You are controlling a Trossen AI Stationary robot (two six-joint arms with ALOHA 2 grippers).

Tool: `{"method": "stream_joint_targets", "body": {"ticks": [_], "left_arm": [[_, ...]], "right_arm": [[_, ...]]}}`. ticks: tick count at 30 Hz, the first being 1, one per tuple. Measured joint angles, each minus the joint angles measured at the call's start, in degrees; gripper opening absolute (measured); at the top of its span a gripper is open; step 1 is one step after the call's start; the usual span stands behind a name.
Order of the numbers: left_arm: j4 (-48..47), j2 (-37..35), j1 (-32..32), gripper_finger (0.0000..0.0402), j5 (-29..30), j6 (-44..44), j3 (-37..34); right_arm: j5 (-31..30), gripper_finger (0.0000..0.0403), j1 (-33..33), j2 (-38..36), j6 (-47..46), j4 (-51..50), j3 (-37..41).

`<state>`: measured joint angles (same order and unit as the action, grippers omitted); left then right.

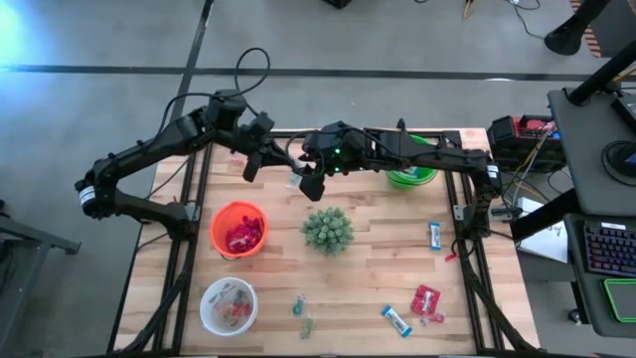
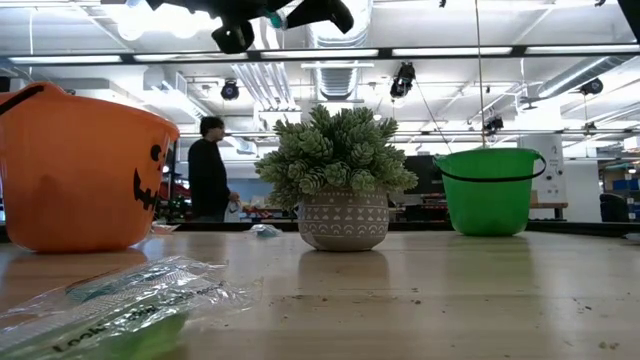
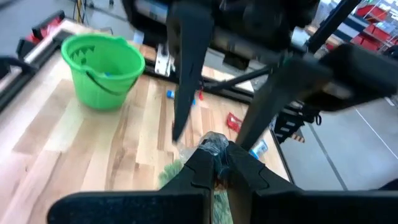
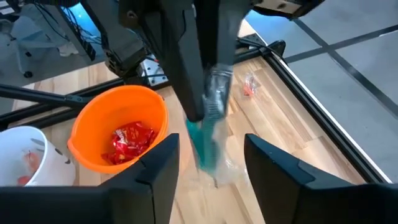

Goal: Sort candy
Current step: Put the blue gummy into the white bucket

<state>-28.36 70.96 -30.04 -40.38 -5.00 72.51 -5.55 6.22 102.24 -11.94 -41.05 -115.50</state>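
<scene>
Candy, one teal piece in a clear crinkled wrapper (image 4: 208, 134), hangs in the air above the far middle of the table, pinched at its top between the closed fingers of the left gripper (image 4: 205, 102). The right gripper (image 4: 208, 158) meets it there, its fingers parted on either side of the wrapper and not touching it. From the left wrist, the wrapper's bunched top (image 3: 214, 144) shows just past that gripper's own fingertips (image 3: 219, 163).

Loose candy on the table (image 1: 368, 249), near edge and right side:
- two blue-and-white bars: one (image 1: 434, 235) near the right edge, one (image 1: 396, 319) at the near edge;
- one red packet (image 1: 425, 300) just beside the second bar;
- two small green pieces (image 1: 301, 314) near the middle of the near edge.

Containers, three:
- orange bucket (image 1: 238, 230), holding red packets;
- white bowl (image 1: 229, 305), holding a few mixed pieces, kinds not clear;
- green bucket (image 1: 412, 171) at the far right, partly covered by the right arm in the overhead view.

Potted spiky green plant (image 1: 328, 230), one, at the table's centre, directly below and nearer than the two grippers. A person (image 2: 210, 168) stands in the room beyond the table.
</scene>
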Motion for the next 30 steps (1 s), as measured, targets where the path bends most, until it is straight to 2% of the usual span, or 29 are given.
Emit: {"method": "stream_joint_targets", "body": {"ticks": [12,19,23,30], "left_arm": [[-17.24,-5.08,0.85,0.0001,-2.64,5.77,0.00],[-31.85,-9.84,5.82,0.0001,-4.75,8.33,0.00],[-33.28,-12.35,10.77,0.0001,-4.87,5.83,0.00],[-33.07,-15.66,18.72,0.0001,-1.37,-3.40,-0.38]], "right_arm": [[-0.06,0.0178,-0.27,-0.17,0.12,-16.63,-5.33],[-0.65,0.0180,-0.26,-0.17,-0.05,-25.20,-5.31],[-2.05,0.0180,-0.20,-0.17,-1.14,-27.19,-5.29],[-2.59,0.0180,0.91,-0.17,-1.14,-31.00,-5.24]]}}
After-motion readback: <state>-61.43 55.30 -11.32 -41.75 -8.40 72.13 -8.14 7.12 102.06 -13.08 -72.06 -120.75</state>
